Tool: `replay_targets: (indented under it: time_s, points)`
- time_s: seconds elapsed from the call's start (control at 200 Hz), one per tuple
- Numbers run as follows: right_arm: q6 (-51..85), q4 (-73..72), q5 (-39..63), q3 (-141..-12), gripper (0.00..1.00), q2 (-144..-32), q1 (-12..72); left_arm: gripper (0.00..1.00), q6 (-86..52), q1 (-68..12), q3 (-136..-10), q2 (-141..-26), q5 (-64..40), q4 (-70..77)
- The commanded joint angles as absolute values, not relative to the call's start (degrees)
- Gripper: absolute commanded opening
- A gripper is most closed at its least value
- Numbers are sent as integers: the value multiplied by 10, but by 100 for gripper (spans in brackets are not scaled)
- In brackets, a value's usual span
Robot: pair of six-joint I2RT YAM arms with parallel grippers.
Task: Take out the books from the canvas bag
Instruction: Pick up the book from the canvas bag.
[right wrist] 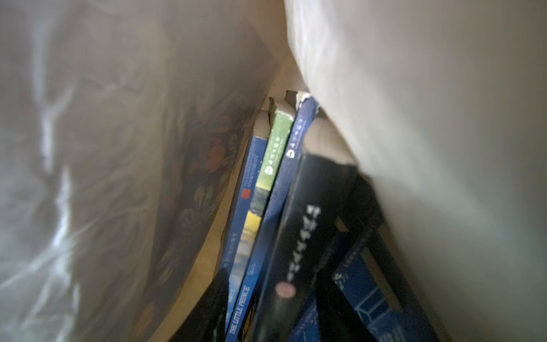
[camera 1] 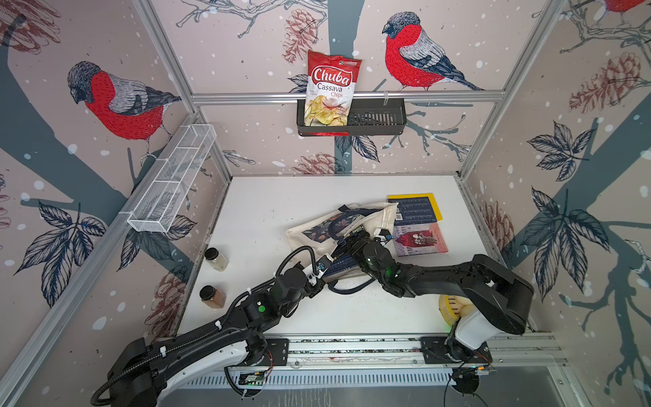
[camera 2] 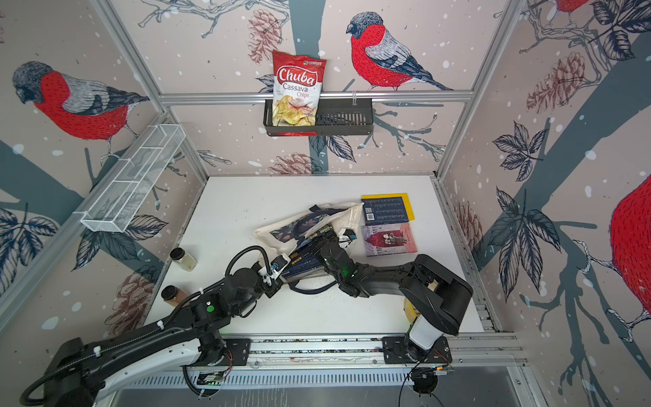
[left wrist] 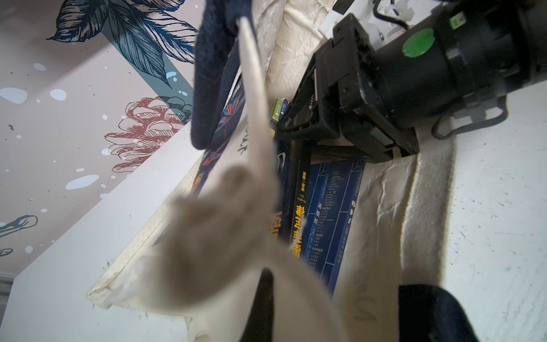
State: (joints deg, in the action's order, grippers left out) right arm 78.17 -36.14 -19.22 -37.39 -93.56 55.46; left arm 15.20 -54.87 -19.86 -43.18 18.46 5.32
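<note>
White counter [camera 1: 281,211], canvas bag [camera 1: 380,216]: left jaws pinch its rim, right jaws part-open inside among books [right wrist: 278,189]; isolate one spine.

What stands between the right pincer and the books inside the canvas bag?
Nothing visible: the right pincer sits inside the mouth of the canvas bag, the books before it; the left pincer holds the upper cloth lifted.

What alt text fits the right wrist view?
Seen from inside the canvas bag, several thin books sit packed side by side, spines showing: blue, green, navy and black. The blue one reads The Little Prince.
</note>
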Motion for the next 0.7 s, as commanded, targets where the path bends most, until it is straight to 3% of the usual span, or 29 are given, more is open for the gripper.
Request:
replay_targets:
  time_s: [0.0, 0.145, 0.43, 0.695]
  points:
    - [782, -381, -172, -383, 48, -952, 551, 0, 160, -550, -203, -431, 180, 113]
    - [769, -372, -172, -401, 39, -967, 552, 0, 160, -550, -204, -431, 179, 113]
    - [779, -336, -190, -384, 3, -933, 562, 0, 160, -550, -204, -429, 186, 114]
    - [778, -268, -235, -341, 0, -808, 586, 0, 160, -550, -205, -428, 208, 110]
